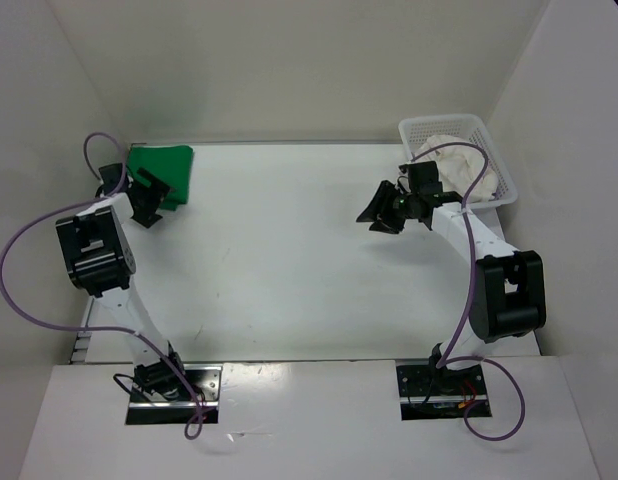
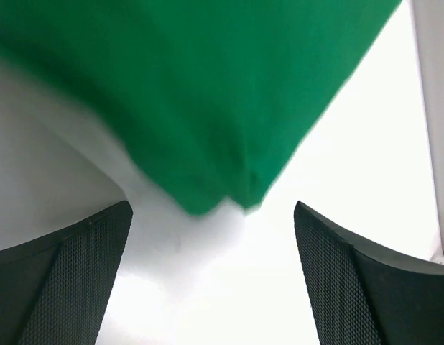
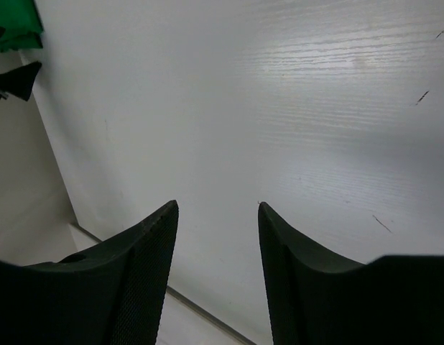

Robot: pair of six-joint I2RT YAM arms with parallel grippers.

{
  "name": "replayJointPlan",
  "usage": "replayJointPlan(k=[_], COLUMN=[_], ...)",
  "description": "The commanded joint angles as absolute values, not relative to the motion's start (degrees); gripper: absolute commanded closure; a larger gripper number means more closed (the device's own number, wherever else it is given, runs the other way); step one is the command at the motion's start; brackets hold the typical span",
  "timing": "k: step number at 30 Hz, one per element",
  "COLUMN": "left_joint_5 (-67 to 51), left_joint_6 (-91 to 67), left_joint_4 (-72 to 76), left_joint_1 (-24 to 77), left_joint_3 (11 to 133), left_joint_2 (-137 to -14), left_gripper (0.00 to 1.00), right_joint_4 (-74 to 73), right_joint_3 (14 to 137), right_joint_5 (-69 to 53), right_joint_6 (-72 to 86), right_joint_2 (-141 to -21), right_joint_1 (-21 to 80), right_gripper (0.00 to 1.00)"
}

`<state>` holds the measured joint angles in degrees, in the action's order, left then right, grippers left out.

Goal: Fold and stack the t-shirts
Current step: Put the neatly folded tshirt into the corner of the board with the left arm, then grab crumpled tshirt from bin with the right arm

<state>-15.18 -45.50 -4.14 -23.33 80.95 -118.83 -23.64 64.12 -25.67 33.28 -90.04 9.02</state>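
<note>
Two spread, empty grippers: left gripper just beside green t-shirt, right gripper near basket with possibly white t-shirt.

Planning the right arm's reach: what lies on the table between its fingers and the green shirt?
Nothing. The top view shows only bare table between the right fingers and the green shirt; the right wrist view agrees.

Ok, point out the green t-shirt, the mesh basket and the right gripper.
green t-shirt (image 1: 164, 170), top view, middle of the cloth.
mesh basket (image 1: 444, 121), top view, far rim.
right gripper (image 3: 216, 207), right wrist view, midway between its fingertips.
</note>
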Motion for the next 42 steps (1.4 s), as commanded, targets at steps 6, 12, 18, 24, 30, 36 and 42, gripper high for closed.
replayJointPlan(k=[6, 12, 18, 24, 30, 36, 42], left_joint_5=[-5.27, -9.4, -12.04, -16.44, -16.96, -17.58, -18.8], left_joint_6=[-51.42, -49.83, -48.78, -50.88, -53.79, -53.26, -53.26], left_joint_4=[0.17, -0.35, -6.59, -5.72, -3.43, -3.96, -4.48], left_joint_1=[-22.76, -20.13, -8.46, 10.7, 21.17, 23.03, 23.03], left_joint_3=[61.54, 52.83, 49.04, 45.53, 43.24, 45.09, 44.56], left_joint_2=[-94.59, -82.38, -76.46, -74.71, -74.71, -74.71, -74.71], left_gripper=[0.0, 0.09, 0.5, 0.53, 0.48, 0.38, 0.34], right_joint_4=[-23.55, -25.83, -27.15, -31.81, -34.37, -34.89, -33.4], right_joint_3=[67.23, 78.81, 86.83, 92.46, 95.97, 97.73, 100.71], right_joint_5=[-18.39, -13.9, -8.12, 8.78, 14.68, 15.39, 8.28], right_joint_6=[33.48, 31.73, 32.61, 32.61, 31.91, 30.68, 30.15], right_joint_2=[-87.71, -91.32, -92.55, -94.03, -101.32, -104.23, -109.33], right_joint_1=[9.4, 9.93, 8.26, 1.68, -6.22, -11.59, -12.13], right_gripper=[0.59, 0.8, 0.89, 0.91, 0.36, 0.16, 0.15])
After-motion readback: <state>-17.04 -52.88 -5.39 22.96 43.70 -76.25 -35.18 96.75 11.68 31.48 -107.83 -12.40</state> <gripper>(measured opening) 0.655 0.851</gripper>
